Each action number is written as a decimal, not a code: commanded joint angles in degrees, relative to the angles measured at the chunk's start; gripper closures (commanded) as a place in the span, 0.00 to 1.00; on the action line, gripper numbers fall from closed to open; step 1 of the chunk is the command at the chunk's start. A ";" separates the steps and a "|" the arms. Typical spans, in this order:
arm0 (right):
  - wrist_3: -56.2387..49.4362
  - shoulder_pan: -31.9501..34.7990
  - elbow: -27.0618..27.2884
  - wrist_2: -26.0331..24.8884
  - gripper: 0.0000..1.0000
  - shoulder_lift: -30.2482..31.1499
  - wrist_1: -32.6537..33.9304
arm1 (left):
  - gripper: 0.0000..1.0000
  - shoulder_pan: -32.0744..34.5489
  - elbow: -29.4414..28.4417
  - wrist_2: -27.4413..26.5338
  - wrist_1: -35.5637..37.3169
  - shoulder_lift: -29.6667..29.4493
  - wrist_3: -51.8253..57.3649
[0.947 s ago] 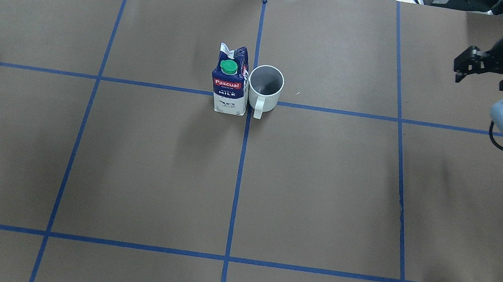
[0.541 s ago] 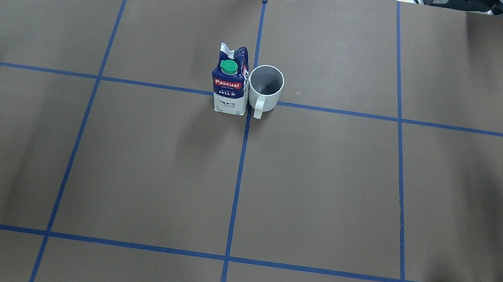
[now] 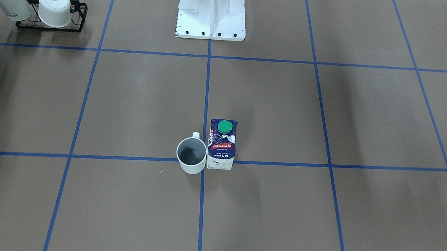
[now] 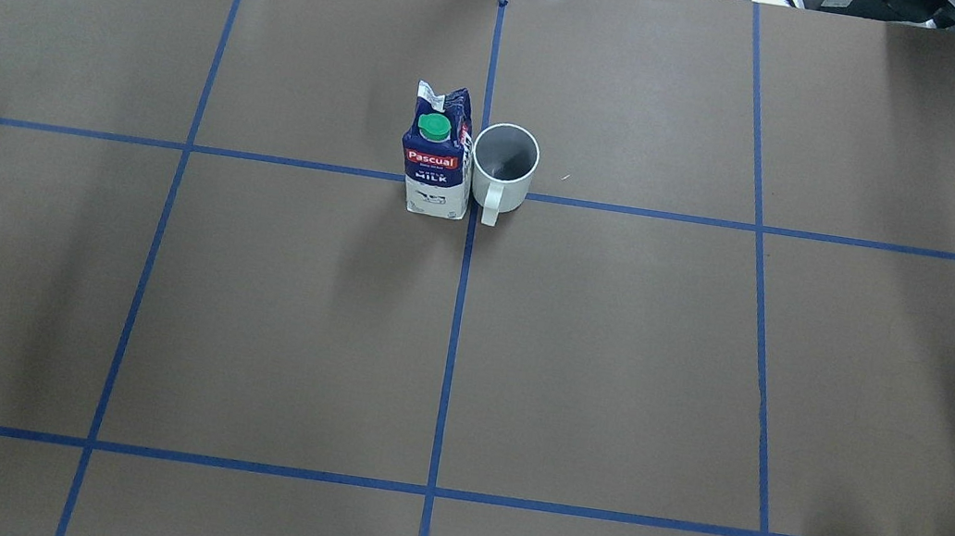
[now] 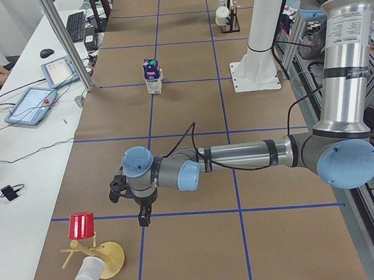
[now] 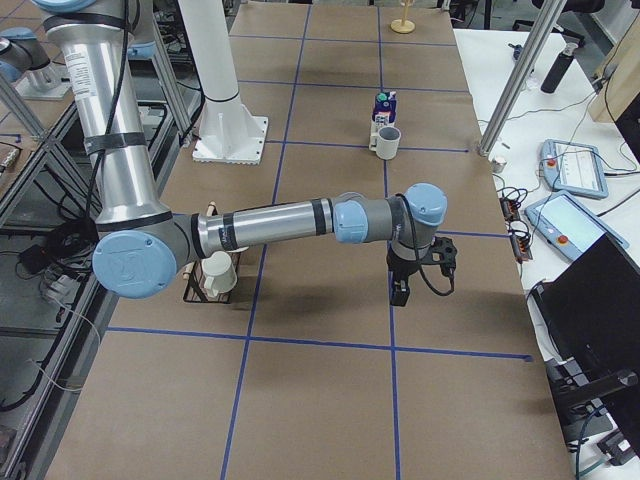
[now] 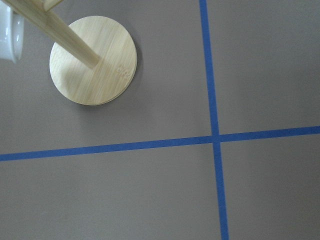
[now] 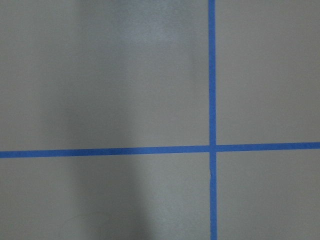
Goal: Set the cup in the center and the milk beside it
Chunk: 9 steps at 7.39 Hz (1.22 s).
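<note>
Gone from the overhead's right edge: right gripper (image 6: 415, 278), high over bare board; left gripper (image 5: 132, 205) near a wooden stand (image 5: 107, 261). Cannot tell either's jaws. Far back, upper-middle overhead, cup (image 4: 504, 164) just right of center (image 4: 473, 214), milk (image 4: 437, 155) just left.

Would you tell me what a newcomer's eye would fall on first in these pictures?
First, the navy milk carton and the white cup, upright and close side by side at the blue tape crossing in the middle of the table, carton on the robot's left. Next, the grippers high over its opposite ends: the left gripper near a wooden stand with a red cup, the right gripper alone.
</note>
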<state>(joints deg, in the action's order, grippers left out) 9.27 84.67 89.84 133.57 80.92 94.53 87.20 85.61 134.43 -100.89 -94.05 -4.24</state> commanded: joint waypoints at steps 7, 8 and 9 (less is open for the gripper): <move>-5.49 3.58 -0.81 1.87 0.00 3.63 0.39 | 0.01 3.33 3.77 0.92 1.57 2.91 0.46; -5.49 3.58 -0.72 1.96 0.00 3.63 0.31 | 0.01 3.33 3.77 0.92 1.57 3.09 0.46; -5.49 3.58 -0.72 2.05 0.00 3.63 0.13 | 0.01 3.33 3.77 0.92 1.57 3.26 0.46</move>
